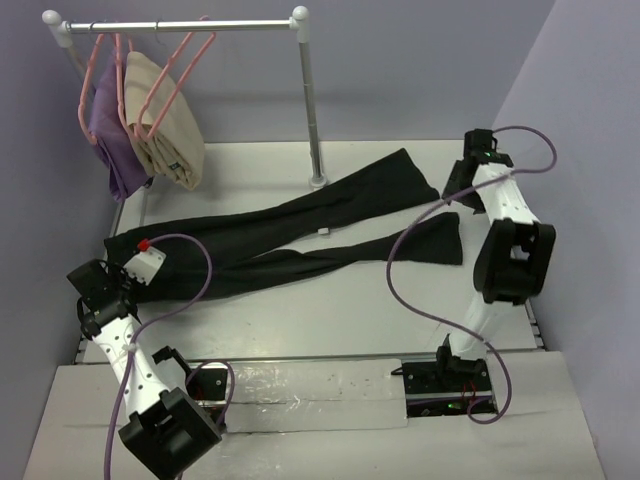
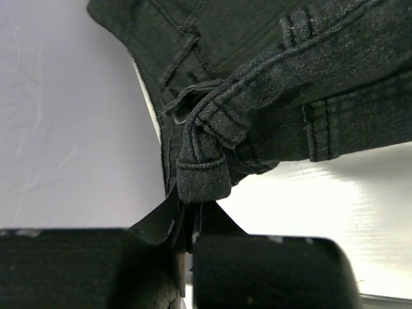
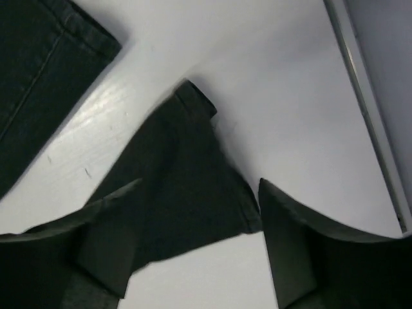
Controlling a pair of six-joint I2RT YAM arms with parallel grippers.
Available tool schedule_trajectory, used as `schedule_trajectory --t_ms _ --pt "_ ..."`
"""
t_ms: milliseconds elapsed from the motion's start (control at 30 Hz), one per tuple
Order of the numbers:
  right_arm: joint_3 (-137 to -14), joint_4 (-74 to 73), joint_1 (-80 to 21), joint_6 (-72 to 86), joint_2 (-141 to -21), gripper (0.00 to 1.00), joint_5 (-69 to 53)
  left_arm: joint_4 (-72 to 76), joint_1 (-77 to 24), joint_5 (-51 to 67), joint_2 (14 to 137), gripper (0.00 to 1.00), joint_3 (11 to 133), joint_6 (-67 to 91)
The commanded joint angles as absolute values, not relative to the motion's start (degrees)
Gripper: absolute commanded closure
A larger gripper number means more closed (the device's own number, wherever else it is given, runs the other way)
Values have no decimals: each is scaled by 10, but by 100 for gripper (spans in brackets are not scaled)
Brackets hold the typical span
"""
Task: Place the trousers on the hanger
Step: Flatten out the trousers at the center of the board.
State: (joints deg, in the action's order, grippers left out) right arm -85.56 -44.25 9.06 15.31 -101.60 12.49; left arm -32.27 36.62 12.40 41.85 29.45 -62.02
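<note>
My left fingers (image 2: 158, 225) are pinched tight on the waist of the black trousers (image 1: 300, 235), which lie stretched across the bench (image 1: 350, 310) with both legs reaching toward the right. My right fingers (image 3: 290, 232) stand apart over one leg's hem, gripping nothing. The pink hangers hang on the rail (image 1: 180, 25) at the far left, well apart from the trousers.

I see the trousers (image 1: 290, 235) spread across the table (image 1: 340, 320), waist left, cuffs right; the hangers hang behind, far left.
</note>
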Motion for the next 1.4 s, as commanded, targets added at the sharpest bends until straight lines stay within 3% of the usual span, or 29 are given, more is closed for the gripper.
schedule_trajectory --t_ms 0,33,67,100,300,467,867,933,1033,1067,1133,1167,1200,1367 --pt "-968 -509 68 138 -1086 22 194 -327 376 139 412 100 303 -649" --pt "-968 -507 45 136 -1090 20 209 -330 376 141 410 100 304 -649" --pt "-961 -498 33 134 -1074 3 227 -341 377 144 410 100 306 -649" --pt "-931 -476 19 134 -1060 0 249 -347 377 152 406 100 309 -650" --pt "-728 -378 4 173 -916 0 190 -368 376 174 403 100 316 -648" --pt "-611 -317 103 223 -854 0 110 -374 376 187 397 100 316 -648" --pt "-597 -264 123 299 -1005 18 69 -374 376 199 396 100 316 -642" --pt "-598 -265 121 300 -1013 25 85 -371 376 200 398 100 316 -642" --pt "-592 -263 123 302 -1009 44 111 -361 377 203 400 100 314 -635" --pt "-593 -265 122 300 -1010 58 116 -359 376 204 400 100 314 -633" --pt "-595 -271 122 299 -1011 73 123 -358 377 210 398 100 315 -632" --pt "-591 -267 123 297 -1008 94 119 -359 376 210 398 100 316 -631" --pt "-588 -266 123 298 -999 100 114 -359 376 209 399 100 316 -631" --pt "-596 -294 123 282 -927 100 107 -339 376 193 407 100 312 -630"
